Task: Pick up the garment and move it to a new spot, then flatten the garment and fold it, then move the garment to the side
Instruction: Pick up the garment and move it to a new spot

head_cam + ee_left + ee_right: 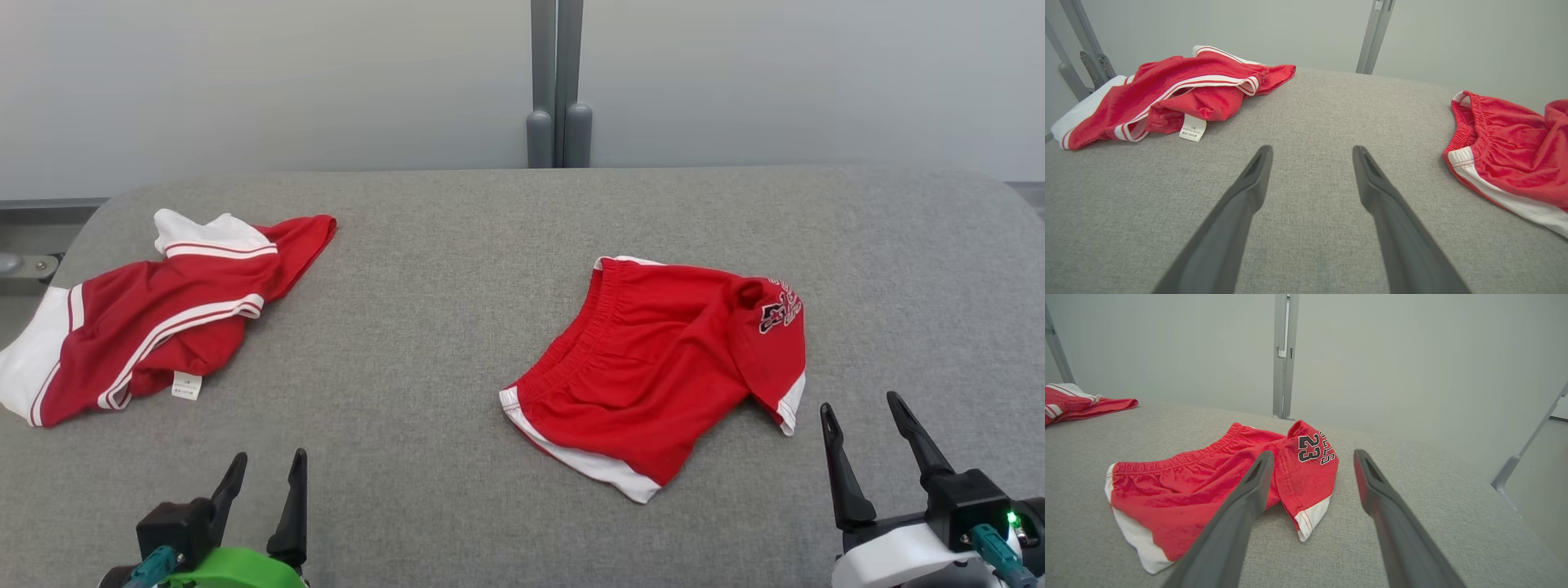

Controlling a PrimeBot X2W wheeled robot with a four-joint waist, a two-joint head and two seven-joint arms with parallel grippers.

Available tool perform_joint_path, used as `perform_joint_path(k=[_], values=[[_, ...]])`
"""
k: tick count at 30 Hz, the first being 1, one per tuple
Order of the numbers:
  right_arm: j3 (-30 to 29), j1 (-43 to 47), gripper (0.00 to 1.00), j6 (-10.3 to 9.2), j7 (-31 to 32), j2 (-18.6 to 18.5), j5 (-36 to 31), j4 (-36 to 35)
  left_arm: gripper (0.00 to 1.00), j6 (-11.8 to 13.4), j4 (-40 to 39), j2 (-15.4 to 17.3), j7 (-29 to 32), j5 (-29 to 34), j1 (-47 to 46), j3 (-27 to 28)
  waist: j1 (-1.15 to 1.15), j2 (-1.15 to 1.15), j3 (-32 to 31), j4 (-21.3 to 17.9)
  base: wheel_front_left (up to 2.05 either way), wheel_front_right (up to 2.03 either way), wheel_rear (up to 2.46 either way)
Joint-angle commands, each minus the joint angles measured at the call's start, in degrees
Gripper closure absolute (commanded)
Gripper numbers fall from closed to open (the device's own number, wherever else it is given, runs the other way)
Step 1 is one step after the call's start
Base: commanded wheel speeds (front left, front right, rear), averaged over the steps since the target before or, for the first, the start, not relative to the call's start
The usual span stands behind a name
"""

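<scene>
A wide bare strip of bench [424, 343] runs near to far between the crumpled jersey [155, 327] at far left and the red shorts [653, 376] right of centre; grey posts [557, 90] stand behind the far edge.

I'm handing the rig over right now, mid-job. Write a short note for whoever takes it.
Left gripper: open, empty, at the near edge of the grey table.
Right gripper: open, empty, just short of the red shorts.
Red shorts: centre-right, rumpled, the leg printed 23 flipped over.
Red-and-white jersey: crumpled at the far left.
Done: nothing is folded.
Left: pick up, move, flatten, fold, set aside.
</scene>
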Motion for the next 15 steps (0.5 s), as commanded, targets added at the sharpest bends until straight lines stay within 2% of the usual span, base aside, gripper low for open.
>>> perform_joint_path(k=[1, 8, 15], values=[[-0.6, 0.9, 0.0, -0.08, -0.2, 0.1, 0.1, 0.5, 0.0, -1.2, -0.9, -0.6, -0.2, 2.3, 2.2, 2.2, 0.0, 0.0, -1.1, 0.8, 0.0, 0.0, 0.0], [-1.4, 1.5, 0.0, -0.08, -0.2, 0.7, 0.4, 2.7, 0.0, -4.3, -3.9, -4.1, -0.2, 8.0, 7.7, 12.6, 0.0, 0.0, -1.7, 0.1, 0.0, 0.0, 0.0], [-1.5, 1.7, 0.0, -0.08, -0.2, 1.2, 1.1, 4.3, 0.0, -5.9, -5.2, -6.7, -0.2, 11.9, 8.4, 16.9, 0.0, 0.0, -1.6, -0.6, 0.0, 0.0, 0.0]])
